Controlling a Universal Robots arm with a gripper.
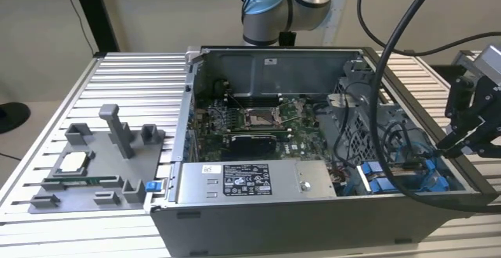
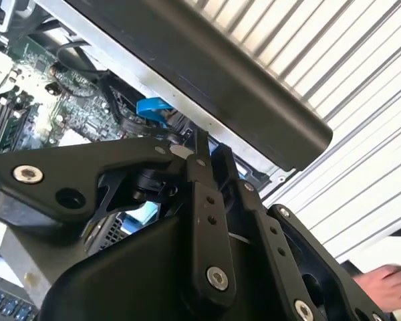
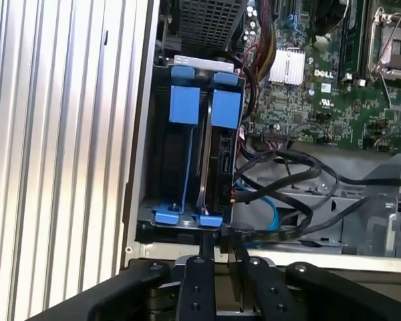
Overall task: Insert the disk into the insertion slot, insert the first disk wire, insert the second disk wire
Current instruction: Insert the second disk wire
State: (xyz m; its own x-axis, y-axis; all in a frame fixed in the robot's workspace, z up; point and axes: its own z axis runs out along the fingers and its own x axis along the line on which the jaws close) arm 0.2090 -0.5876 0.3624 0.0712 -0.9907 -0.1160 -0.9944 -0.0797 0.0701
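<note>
The gripper (image 1: 463, 143) hangs at the case edge on the exterior view's right, just beside the insertion slot (image 1: 383, 179); the claw is clenched. The disk (image 3: 220, 160) stands edge-on inside the insertion slot, in the bay on the motherboard (image 3: 321, 80) side; blue tabs (image 3: 227, 107) sit at its far end. What looks like its dark connector edge lies bare, with no wire plugged in as far as can be seen. Loose black cables (image 3: 281, 160) and a blue cable (image 3: 271, 207) lie just beside the cage; one black loop runs close past the gripper.

The disk step looks done, so the wire work seems to be the step in hand. To do it well:
- line the plug square with the connector edge;
- push straight along the port, with no twist;
- keep the cable clear of the blue tabs and off the case wall (image 3: 140, 134);
- watch that the loose loops do not snag.

A person's hand (image 2: 387, 284) shows outside the case; a slow approach seems wise.
</note>
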